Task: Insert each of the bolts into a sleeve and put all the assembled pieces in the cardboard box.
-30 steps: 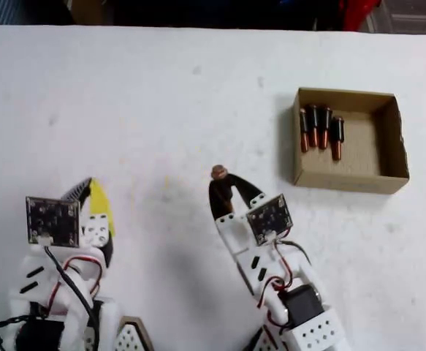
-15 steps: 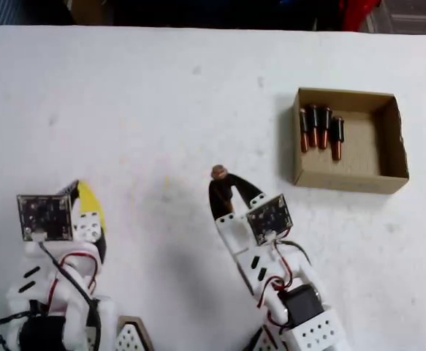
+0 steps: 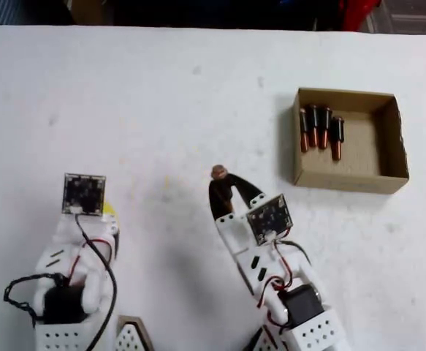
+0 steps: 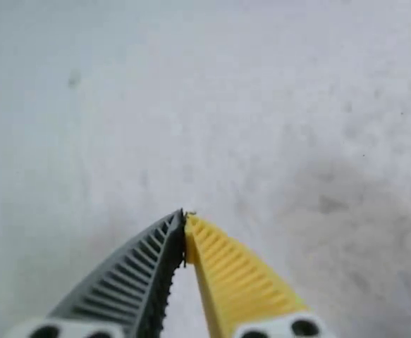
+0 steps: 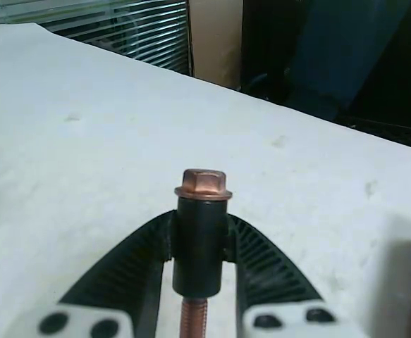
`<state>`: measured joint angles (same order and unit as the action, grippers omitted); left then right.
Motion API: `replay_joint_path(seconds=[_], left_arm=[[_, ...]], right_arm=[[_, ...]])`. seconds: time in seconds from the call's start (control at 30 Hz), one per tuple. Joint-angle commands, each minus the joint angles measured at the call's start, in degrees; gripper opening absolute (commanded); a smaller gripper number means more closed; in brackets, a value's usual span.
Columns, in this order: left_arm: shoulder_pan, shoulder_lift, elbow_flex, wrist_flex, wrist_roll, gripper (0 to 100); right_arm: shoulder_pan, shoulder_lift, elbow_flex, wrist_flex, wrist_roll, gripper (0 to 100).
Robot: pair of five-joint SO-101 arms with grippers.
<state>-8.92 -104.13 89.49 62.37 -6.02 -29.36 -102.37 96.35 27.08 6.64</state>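
My right gripper (image 5: 199,243) is shut on an assembled piece (image 5: 199,239): a copper bolt with a hex head through a black sleeve. From above, the right gripper (image 3: 226,191) sits mid-table with the bolt head (image 3: 218,172) at its tip, left of the cardboard box (image 3: 385,181). Several assembled pieces (image 3: 320,131) lie in the box's left part. My left gripper (image 4: 185,220), with one grey finger and one yellow, is shut on nothing above bare table. In the high view the left arm's camera board (image 3: 84,193) covers most of it, and a bit of yellow finger (image 3: 109,210) peeks out.
A white table (image 3: 161,95) spreads wide between the arms and the far edge. Behind the table, the right wrist view has window blinds (image 5: 120,28) and dark objects. A hexagon-patterned part (image 3: 131,336) sits at the near edge between the arms.
The left arm has moved forward and to the right and tipped its gripper down, so its camera board now covers the gripper that earlier pointed up the table. The right arm with the assembled piece has kept still.
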Motion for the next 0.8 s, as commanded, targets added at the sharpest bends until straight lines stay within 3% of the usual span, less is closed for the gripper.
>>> replay_joint_path(seconds=[0.0, 0.63, 0.77], left_arm=[[-0.3, -0.6, 1.0, -2.3, -0.6, 2], [-0.2, -0.6, 7.5, -1.8, -0.7, 2], [1.5, -0.6, 7.5, 1.8, -3.3, 2]], right_arm=[[0.5, -0.7, 0.5, 0.1, -0.2, 1.7], [0.5, -0.7, 0.5, 0.2, -0.2, 1.7], [0.5, -0.7, 0.5, 0.2, -0.2, 1.7]])
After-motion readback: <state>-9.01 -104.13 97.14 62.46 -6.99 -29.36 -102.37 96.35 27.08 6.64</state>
